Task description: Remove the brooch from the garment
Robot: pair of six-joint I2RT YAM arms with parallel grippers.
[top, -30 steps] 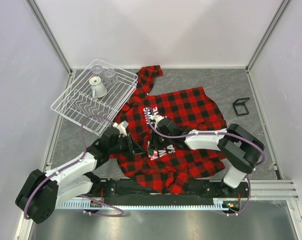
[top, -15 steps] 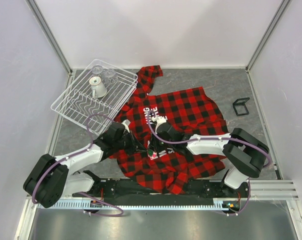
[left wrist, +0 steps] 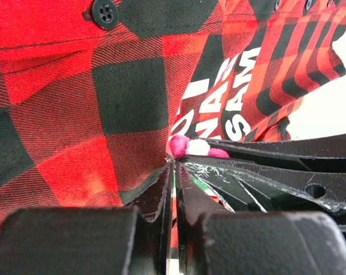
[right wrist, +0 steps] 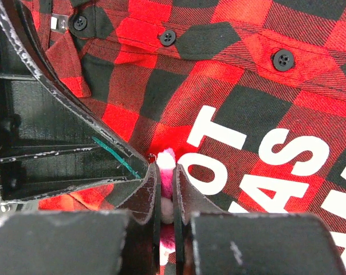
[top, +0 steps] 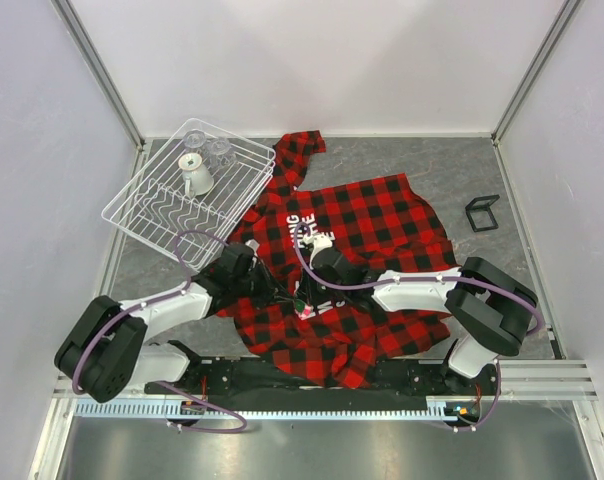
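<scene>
The garment (top: 362,225), a red-and-black plaid shirt with white lettering, lies spread across the middle of the table. The brooch (right wrist: 167,157), a small pink and white flower, sits by the letters and shows in the left wrist view (left wrist: 187,147) too. My right gripper (right wrist: 167,167) is shut on the brooch, whose petals bulge between its fingers. My left gripper (left wrist: 174,166) comes in from the left, its tips against the cloth just beside the brooch. Its jaws stand almost together, with a sliver of red cloth between them. From above, both grippers (top: 280,293) (top: 308,297) meet at one spot.
A white wire dish rack (top: 162,215) stands tilted at the back left with a white cup (top: 195,175) and clear glasses in it. A small black frame (top: 481,213) lies at the right. Grey walls close in the table on three sides.
My left arm has come down a little beside the brooch, and its jaws have stayed as they were. The right gripper has kept its grip on the brooch, shifting slightly.
</scene>
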